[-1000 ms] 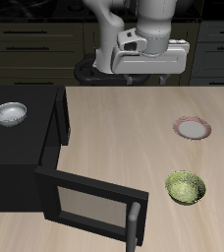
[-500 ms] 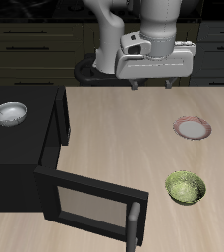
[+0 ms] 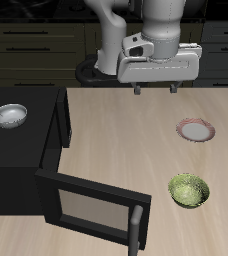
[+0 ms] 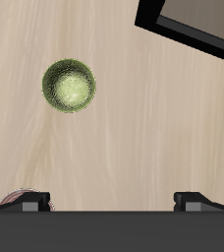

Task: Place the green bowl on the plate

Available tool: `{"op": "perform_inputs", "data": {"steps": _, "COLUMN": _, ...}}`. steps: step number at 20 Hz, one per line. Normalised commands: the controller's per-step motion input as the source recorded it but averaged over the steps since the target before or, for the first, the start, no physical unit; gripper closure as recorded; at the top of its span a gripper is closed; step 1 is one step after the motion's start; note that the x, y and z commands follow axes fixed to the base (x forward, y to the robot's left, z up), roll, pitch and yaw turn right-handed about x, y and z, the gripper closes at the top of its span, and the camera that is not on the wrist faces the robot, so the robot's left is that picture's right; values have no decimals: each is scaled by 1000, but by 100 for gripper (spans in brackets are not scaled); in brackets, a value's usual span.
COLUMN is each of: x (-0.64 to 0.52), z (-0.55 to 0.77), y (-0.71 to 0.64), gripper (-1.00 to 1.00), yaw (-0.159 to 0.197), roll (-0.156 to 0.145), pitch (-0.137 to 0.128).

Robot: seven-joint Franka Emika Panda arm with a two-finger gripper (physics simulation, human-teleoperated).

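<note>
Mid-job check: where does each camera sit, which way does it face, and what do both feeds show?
Exterior view: in front of and above the table, facing the arm; shows the arm and pincer.
Wrist view: on the pincer, looking straight down; only the fingertips show.
Shared: the green bowl, the plate, the black box's open door.

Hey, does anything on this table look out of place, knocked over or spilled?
Nothing spilled or tipped. The green bowl and the plate sit upright and apart on the table. The black cabinet's door hangs open, with a white-grey bowl on top.
</note>
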Motion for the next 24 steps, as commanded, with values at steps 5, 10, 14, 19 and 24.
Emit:
{"op": "perform_inputs", "data": {"steps": 5, "x": 168, "z": 45, "y": 12, "gripper": -100, "yaw": 4, "roll": 1, "pitch": -22}}
{"op": "perform_inputs", "data": {"steps": 10, "x": 276, "z": 6, "y": 24, "gripper": -100, "yaw": -17, "roll": 10, "pitch": 14}}
{"op": "perform_inputs", "data": {"steps": 14, "x": 225, "z": -48, "y": 58, "gripper": -100, "yaw": 7, "roll": 25, "pitch": 6}}
{"op": "perform_inputs", "data": {"steps": 19, "x": 292, "z": -60, "y": 34, "gripper": -100, "yaw": 1, "roll": 2, "pitch": 15}}
{"op": "perform_inputs", "data": {"steps": 24, "x": 309, "z": -39, "y": -72, "gripper": -100, "yaw": -11, "roll": -3, "pitch": 23}}
